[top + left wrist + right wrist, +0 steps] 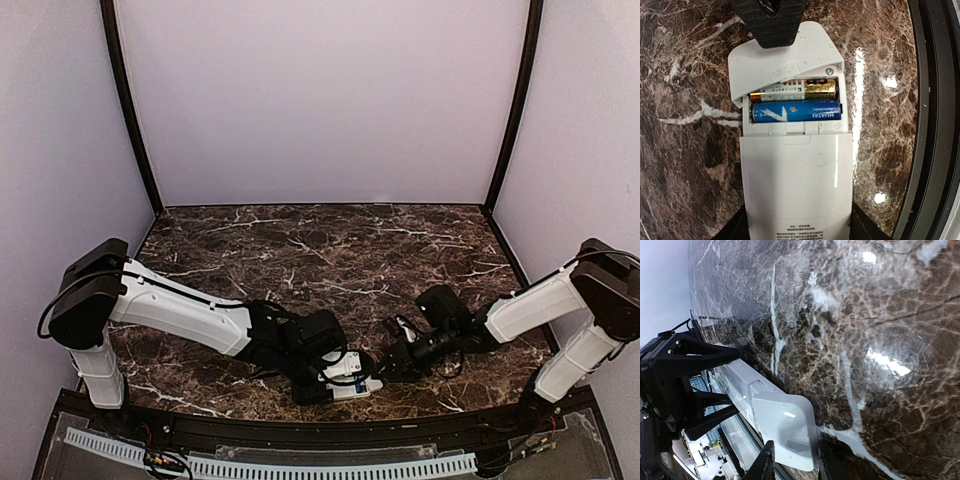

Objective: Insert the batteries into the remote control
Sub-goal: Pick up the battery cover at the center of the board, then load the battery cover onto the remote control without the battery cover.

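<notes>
Flat white plastic remote control (795, 175) lies back-up on glossy brown marble table (685, 100), compartment uncovered. Slim blue cylindrical battery (796, 111) sits beside gold-and-white battery (800, 90). Left gripper (797, 230) clamps remote's lower sides. Right gripper (796, 465) straddles its compartment end; grip unclear.

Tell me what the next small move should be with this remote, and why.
Probably ease the cover shut over the open compartment with the right gripper. The blue battery and gold battery already sit side by side inside the remote control, while the cover lies skewed, leaving them exposed.
</notes>
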`<state>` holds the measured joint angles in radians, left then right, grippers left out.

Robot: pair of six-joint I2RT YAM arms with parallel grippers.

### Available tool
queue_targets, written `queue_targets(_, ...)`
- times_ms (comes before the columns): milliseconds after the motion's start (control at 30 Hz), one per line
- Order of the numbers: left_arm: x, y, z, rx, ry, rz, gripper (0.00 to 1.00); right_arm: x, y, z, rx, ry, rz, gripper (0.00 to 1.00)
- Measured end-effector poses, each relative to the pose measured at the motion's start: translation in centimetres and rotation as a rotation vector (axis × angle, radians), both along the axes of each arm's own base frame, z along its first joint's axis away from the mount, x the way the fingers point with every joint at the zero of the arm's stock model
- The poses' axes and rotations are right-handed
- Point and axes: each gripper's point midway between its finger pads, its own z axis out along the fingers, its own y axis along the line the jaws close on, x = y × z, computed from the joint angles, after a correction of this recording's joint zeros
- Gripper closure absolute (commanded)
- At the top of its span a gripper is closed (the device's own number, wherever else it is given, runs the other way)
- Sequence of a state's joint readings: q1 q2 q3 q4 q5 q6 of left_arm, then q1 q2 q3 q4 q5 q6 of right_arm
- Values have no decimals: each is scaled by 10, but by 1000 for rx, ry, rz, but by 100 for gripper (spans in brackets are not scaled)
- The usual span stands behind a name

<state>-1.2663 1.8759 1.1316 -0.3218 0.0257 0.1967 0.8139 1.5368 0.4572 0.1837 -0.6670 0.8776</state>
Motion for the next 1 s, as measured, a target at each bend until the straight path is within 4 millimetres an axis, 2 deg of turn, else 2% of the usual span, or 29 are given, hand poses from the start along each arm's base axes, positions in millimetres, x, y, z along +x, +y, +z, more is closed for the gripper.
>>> queue_targets(333,4,1,-1,-7,56,46,71,-4,-3,0,-66,-36,3,75)
queue_targets(667,8,-1,0,-26,83,90,61,8,0,-1,-160,-129,17,77)
queue_targets(1000,12,-4,0,-40,88,126,51,3,15,3,-193,-169,59,77)
